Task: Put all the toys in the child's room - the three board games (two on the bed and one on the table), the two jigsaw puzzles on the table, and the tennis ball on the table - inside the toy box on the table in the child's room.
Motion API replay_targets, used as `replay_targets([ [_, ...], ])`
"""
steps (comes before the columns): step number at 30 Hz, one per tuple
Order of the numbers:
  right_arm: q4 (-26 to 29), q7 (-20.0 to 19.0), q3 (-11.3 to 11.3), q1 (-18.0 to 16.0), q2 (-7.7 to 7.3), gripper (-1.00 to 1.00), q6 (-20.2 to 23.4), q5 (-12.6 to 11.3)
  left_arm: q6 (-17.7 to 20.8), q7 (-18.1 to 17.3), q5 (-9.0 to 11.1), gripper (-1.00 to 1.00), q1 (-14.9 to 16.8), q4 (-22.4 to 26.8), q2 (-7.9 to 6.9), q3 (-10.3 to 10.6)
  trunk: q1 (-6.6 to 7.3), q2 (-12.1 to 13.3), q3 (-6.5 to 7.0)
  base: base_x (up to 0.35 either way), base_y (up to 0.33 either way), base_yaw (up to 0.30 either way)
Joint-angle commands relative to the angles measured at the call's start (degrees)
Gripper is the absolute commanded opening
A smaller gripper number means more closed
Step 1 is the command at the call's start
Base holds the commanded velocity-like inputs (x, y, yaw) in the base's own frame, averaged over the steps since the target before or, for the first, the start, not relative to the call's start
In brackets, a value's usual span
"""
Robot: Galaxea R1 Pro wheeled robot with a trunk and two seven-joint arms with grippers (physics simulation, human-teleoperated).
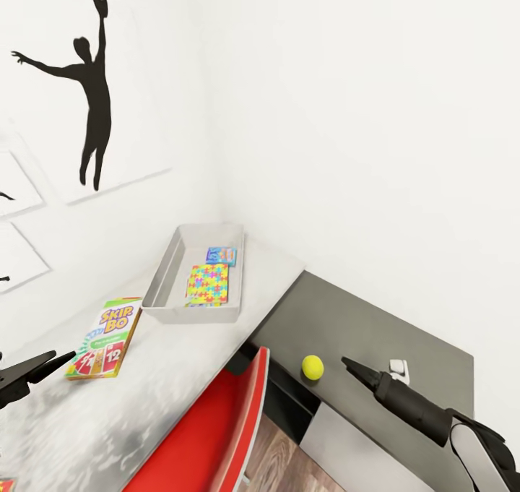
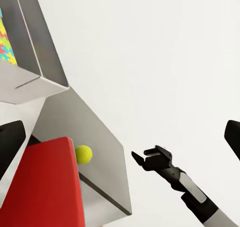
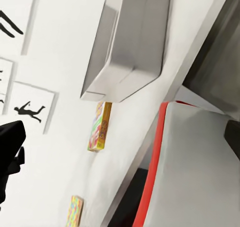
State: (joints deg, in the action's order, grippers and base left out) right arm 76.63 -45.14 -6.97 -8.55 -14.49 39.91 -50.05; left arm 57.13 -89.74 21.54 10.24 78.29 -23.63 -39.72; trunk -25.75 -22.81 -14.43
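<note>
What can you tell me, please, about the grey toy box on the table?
The shallow, rectangular grey toy box, metal-looking with low flared walls and an open top, sits flat on the pale tabletop near the corner of the white walls. Inside lie a colourful jigsaw-patterned box and a smaller blue one. The Skip-Bo card box lies beside it, apart. Neither pincer touches it.

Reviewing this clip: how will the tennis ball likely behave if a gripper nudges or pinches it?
Round, the tennis ball would likely roll on the flat dark surface. It sits near the edge, so could drop. The right gripper may squeeze it out.
</note>
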Motion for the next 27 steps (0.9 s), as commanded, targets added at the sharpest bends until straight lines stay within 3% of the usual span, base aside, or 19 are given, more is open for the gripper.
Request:
replay_targets([
  [1, 0.0, -0.1, 0.0, 0.0, -0.01, 1.00, 0.3, -0.2, 0.6, -0.3, -0.1, 1.00, 0.0, 0.0, -0.01, 0.0, -0.03, -0.1, -0.01, 0.000, 0.000, 0.068],
  [27, 0.0, -0.6, -0.1, 0.2, -0.01, 1.00, 0.0, -0.2, 0.6, -0.3, -0.1, 1.00, 0.0, 0.0, -0.01, 0.0, -0.03, -0.1, 2.37, 0.000, 0.000, 0.071],
])
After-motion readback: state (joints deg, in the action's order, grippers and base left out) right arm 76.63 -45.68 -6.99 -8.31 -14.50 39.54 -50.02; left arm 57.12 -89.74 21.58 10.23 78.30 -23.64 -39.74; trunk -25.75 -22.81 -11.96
